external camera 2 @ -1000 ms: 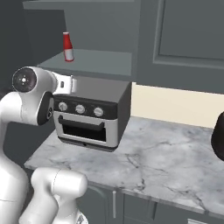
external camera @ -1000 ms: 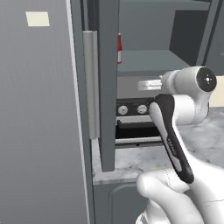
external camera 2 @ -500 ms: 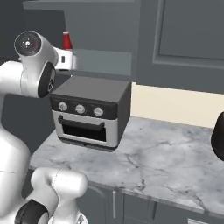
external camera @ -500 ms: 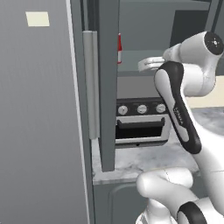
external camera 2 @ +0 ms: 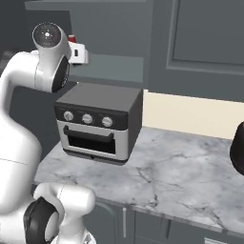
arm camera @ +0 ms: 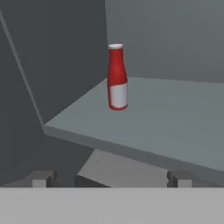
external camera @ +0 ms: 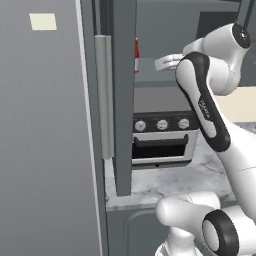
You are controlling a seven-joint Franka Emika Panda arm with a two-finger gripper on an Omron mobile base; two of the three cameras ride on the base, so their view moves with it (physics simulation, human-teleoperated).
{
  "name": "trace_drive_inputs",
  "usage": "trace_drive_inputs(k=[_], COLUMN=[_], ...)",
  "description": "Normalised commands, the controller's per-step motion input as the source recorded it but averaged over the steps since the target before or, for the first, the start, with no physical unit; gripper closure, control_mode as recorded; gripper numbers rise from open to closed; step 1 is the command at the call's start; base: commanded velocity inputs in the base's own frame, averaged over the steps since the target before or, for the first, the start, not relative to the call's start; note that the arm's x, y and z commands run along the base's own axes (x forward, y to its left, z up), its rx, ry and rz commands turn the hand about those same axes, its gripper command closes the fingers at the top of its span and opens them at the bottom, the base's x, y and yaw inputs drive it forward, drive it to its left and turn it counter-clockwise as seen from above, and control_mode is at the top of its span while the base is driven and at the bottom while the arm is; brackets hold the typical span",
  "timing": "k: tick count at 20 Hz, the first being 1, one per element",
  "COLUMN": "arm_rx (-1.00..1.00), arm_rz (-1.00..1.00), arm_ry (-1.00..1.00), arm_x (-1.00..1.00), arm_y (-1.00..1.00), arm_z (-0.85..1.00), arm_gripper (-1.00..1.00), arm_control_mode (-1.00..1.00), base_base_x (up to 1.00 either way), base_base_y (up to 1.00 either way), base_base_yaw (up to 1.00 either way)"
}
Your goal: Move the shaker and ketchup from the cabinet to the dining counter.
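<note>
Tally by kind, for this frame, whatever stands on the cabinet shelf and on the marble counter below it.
Small red bottles with a white cap (ketchup, upright on the grey cabinet shelf): 1
Dark grey toaster ovens with three knobs, on the short marble counter: 1
Dark rounded things cut off by the right edge of the right base view, kind unclear: 1
Total: 3

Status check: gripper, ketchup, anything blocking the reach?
Gripper open, empty, short of the shelf edge. Ketchup upright on cabinet shelf, untouched. Nothing between fingers and bottle.
</note>
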Motion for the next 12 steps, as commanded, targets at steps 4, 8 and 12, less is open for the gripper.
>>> trace_drive_inputs(k=[4,8,12], arm_rx=[0.00,0.00,0.00], arm_rz=[0.05,0.08,0.14], arm_ry=[0.00,0.00,0.00], arm_x=[0.46,0.39,0.33], arm_y=[0.17,0.23,0.16], arm_z=[0.01,0.00,-0.07], arm_gripper=[-1.00,-1.00,-1.00], arm_control_mode=[-1.00,-1.00,-1.00], base_base_x=[0.00,0.00,0.00], base_base_y=[0.00,0.00,0.00], base_base_yaw=[0.00,0.00,0.00])
